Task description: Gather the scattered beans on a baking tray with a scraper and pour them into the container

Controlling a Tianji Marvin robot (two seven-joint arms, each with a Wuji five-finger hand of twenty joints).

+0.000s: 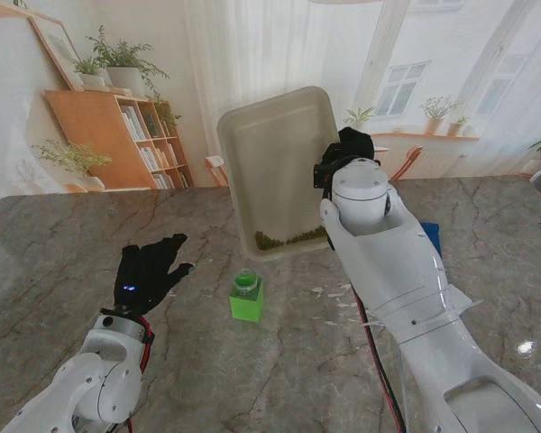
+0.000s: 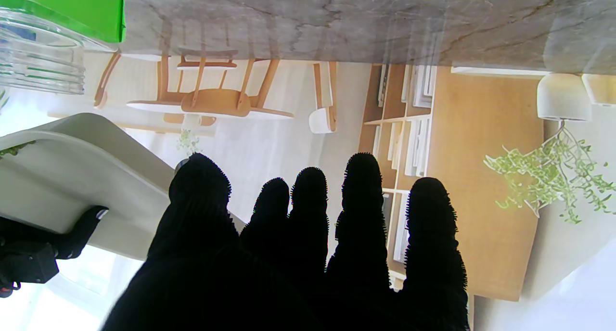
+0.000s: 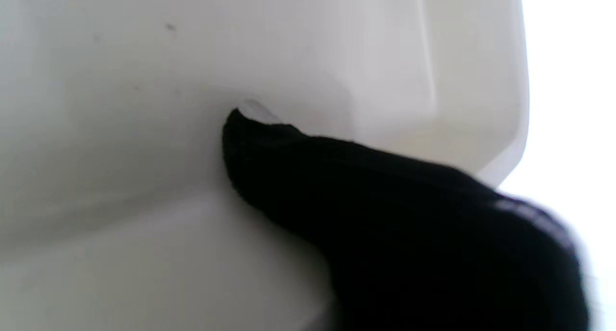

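I'm at the pouring step: my right robot hand (image 1: 350, 144) grips the tray (image 1: 275, 153), tilted steeply at centre frame, with the beans (image 1: 288, 239) heaped along its lowest edge just over the jar (image 1: 245, 282) in its green holder. My left robot hand (image 1: 149, 271) hovers empty, fingers spread. Next I'd tip farther, keeping that corner over the jar's mouth.

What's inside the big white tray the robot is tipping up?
Green beans lie piled along the low edge of the tray; the rest of its floor looks bare. The right robot hand holding its edge hides a small part.
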